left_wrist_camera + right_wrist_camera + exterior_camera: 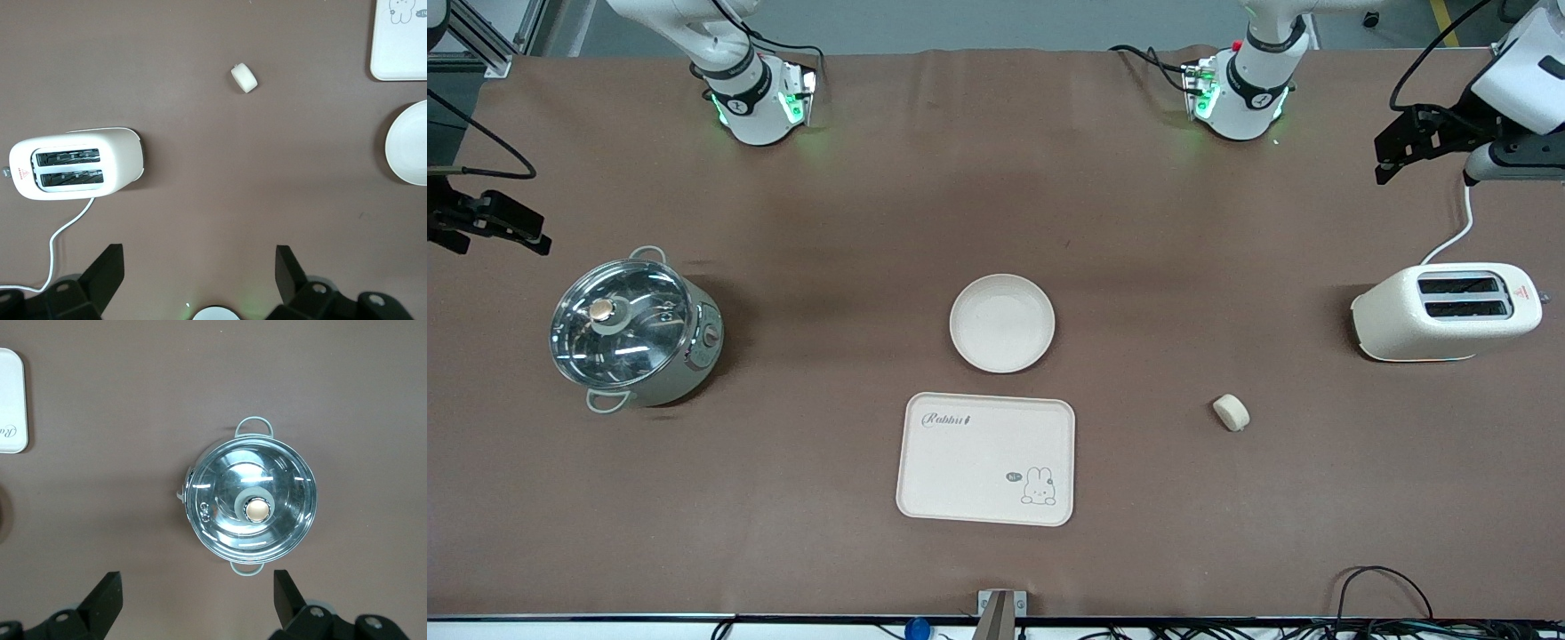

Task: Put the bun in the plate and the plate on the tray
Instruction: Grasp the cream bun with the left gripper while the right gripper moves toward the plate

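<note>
The round cream plate (pixel 1002 323) lies empty in the middle of the table. The rectangular rabbit tray (pixel 986 459) lies just nearer the front camera than the plate, also empty. The small pale bun (pixel 1231 412) lies on the table toward the left arm's end, apart from both. In the left wrist view the bun (pixel 244 77), the plate (pixel 408 143) and the tray (pixel 400 40) all show. My left gripper (pixel 1392 156) (pixel 198 257) is open and empty, up over the table near the toaster. My right gripper (pixel 507 227) (pixel 197 580) is open and empty, up over the table near the pot.
A cream toaster (pixel 1445 311) (pixel 77 165) with a white cord stands at the left arm's end. A steel pot (pixel 634 331) (pixel 250 503) with a glass lid stands at the right arm's end. A tray corner (pixel 12 400) shows in the right wrist view.
</note>
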